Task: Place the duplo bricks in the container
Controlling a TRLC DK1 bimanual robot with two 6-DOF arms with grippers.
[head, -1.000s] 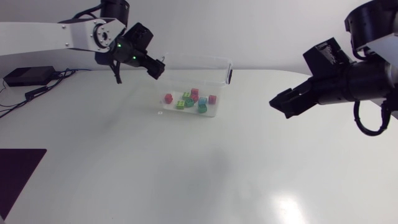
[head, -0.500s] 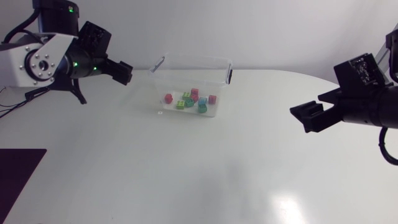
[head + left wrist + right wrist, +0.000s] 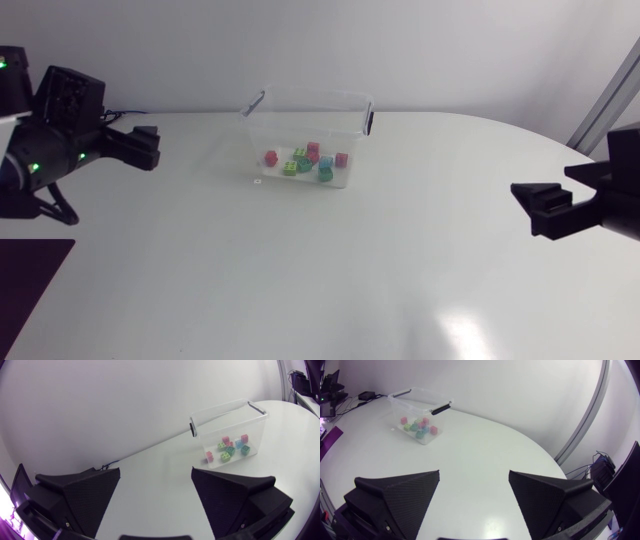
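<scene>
Clear plastic container (image 3: 300, 118), multicoloured bricks (image 3: 290, 168) inside.

You have the clear plastic, open-topped container (image 3: 258, 130) standing upright, with a black handle at each end. It is well ahead of your left gripper (image 3: 156, 471) and farther ahead of your right gripper (image 3: 474, 473). The small pink, green and blue duplo bricks (image 3: 305, 160) lie clustered on its floor.

- Left arm (image 3: 60, 110): black housing with small green indicator lights (image 3: 35, 166).
- Left gripper (image 3: 156, 471): two broad, matte black wedges.
- Right gripper (image 3: 474, 473): identical matte black wedges.
</scene>
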